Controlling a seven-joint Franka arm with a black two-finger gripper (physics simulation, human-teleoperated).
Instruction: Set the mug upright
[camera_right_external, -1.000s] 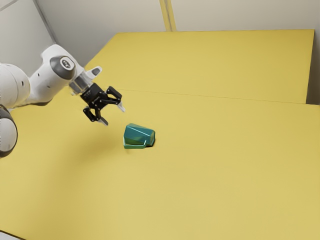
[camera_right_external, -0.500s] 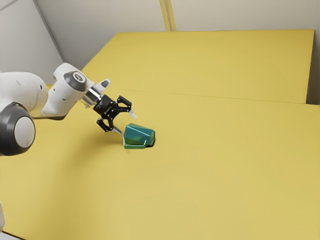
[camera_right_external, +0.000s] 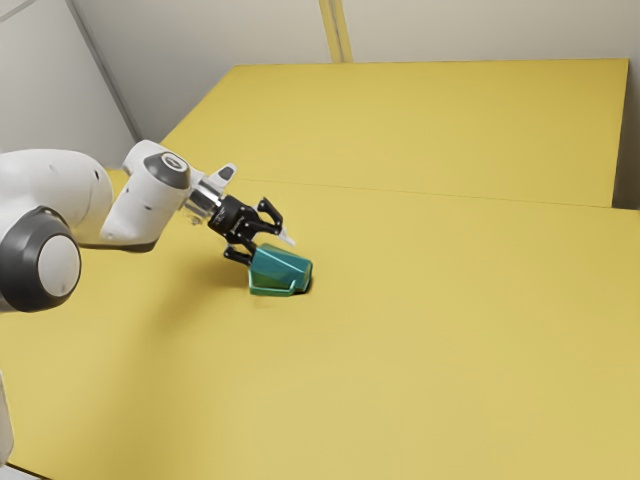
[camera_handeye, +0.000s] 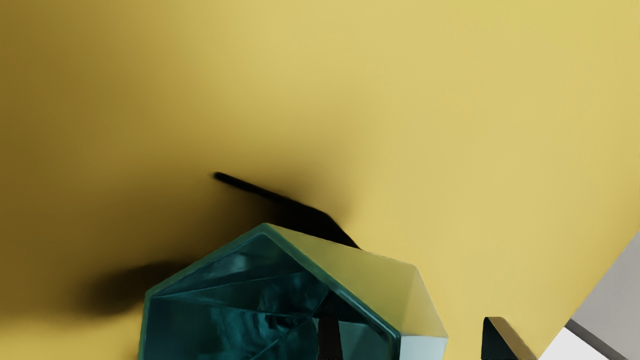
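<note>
The teal faceted mug (camera_right_external: 283, 270) lies on its side on the yellow table, its base facing the exterior view's right. My gripper (camera_right_external: 273, 248) is at its open end, fingers apart, one near the mug's upper side and the other partly hidden by the mug. In the wrist view the mouth of the mug (camera_handeye: 240, 320) faces the camera. My gripper (camera_handeye: 417, 339) straddles the mug's wall there: one finger reaches into the mouth, the other stands outside with a gap to the wall.
The yellow table (camera_right_external: 420, 360) extends around the mug on all sides. Behind it is a raised-looking yellow panel (camera_right_external: 430, 125), with a grey wall (camera_right_external: 480, 30) farther back. Dark shadows fall beside the mug.
My gripper has come down and toward the exterior view's right, from short of the mug to its mouth. The mug has shifted very slightly toward the exterior view's right.
</note>
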